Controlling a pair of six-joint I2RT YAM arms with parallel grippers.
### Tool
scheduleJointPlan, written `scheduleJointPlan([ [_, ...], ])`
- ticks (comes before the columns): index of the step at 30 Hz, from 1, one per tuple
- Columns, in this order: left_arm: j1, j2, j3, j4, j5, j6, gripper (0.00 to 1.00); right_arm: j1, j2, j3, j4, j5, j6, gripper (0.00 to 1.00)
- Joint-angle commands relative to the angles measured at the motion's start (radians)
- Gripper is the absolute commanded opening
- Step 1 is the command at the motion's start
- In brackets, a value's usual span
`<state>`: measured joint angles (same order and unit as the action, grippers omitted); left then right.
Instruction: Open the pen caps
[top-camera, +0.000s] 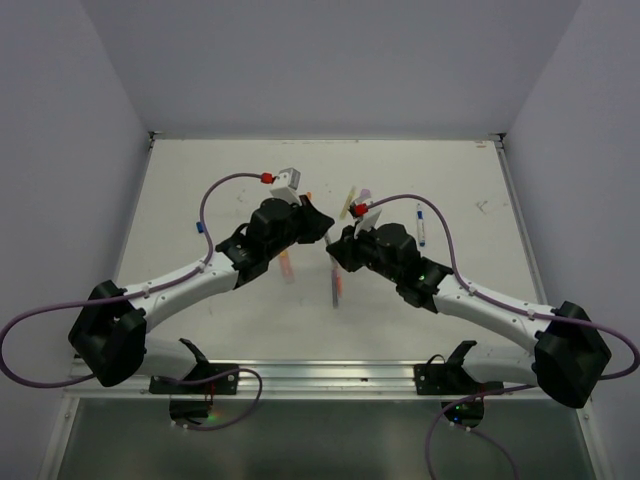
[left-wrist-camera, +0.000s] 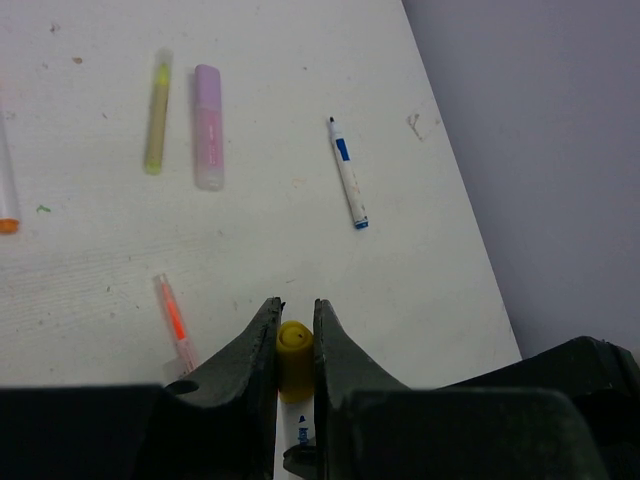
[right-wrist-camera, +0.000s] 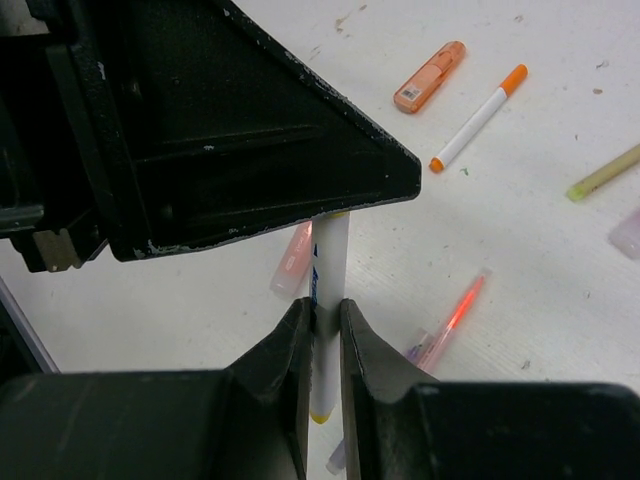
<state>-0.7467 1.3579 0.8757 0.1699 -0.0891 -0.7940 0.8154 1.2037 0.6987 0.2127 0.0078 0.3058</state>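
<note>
A white pen (right-wrist-camera: 330, 262) with blue print is held in the air between my two grippers at the table's middle. My left gripper (left-wrist-camera: 296, 322) is shut on its yellow cap (left-wrist-camera: 294, 345), and the white body (left-wrist-camera: 299, 432) shows just behind the cap. My right gripper (right-wrist-camera: 322, 322) is shut on the pen's body, whose yellow end (right-wrist-camera: 319, 415) pokes out behind the fingers. The cap sits on the pen. In the top view the left gripper (top-camera: 322, 230) and right gripper (top-camera: 336, 250) nearly touch.
On the table lie a blue-and-white marker (left-wrist-camera: 348, 172), a lilac highlighter (left-wrist-camera: 207, 128), a slim yellow-green pen (left-wrist-camera: 157, 112), a clear red-orange pen (left-wrist-camera: 173, 322), an orange highlighter (right-wrist-camera: 430, 76), an orange-capped white marker (right-wrist-camera: 478, 118) and a pink highlighter (right-wrist-camera: 292, 260). Walls surround the table.
</note>
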Motion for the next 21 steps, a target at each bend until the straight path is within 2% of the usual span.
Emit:
scheduleJointPlan([
  [1, -0.002, -0.011, 0.034, 0.045, -0.014, -0.005, 0.00, 0.008, -0.006, -0.011, 0.074, -0.003, -0.005, 0.16],
  [4, -0.002, -0.023, 0.023, 0.048, -0.006, -0.005, 0.00, 0.007, 0.010, -0.007, 0.079, -0.025, 0.001, 0.35],
  [7, -0.002, -0.040, 0.002, 0.063, 0.002, -0.005, 0.00, 0.008, 0.023, 0.010, 0.085, -0.035, 0.000, 0.43],
  [13, -0.002, -0.071, -0.026, 0.092, 0.012, -0.005, 0.00, 0.007, 0.065, 0.051, 0.086, -0.037, -0.013, 0.43],
  [17, -0.002, -0.071, -0.024, 0.106, 0.020, -0.004, 0.00, 0.007, 0.074, 0.067, 0.086, -0.035, -0.019, 0.32],
  [21, -0.002, -0.071, -0.030, 0.106, 0.015, -0.001, 0.00, 0.007, 0.071, 0.085, 0.074, -0.034, -0.028, 0.30],
])
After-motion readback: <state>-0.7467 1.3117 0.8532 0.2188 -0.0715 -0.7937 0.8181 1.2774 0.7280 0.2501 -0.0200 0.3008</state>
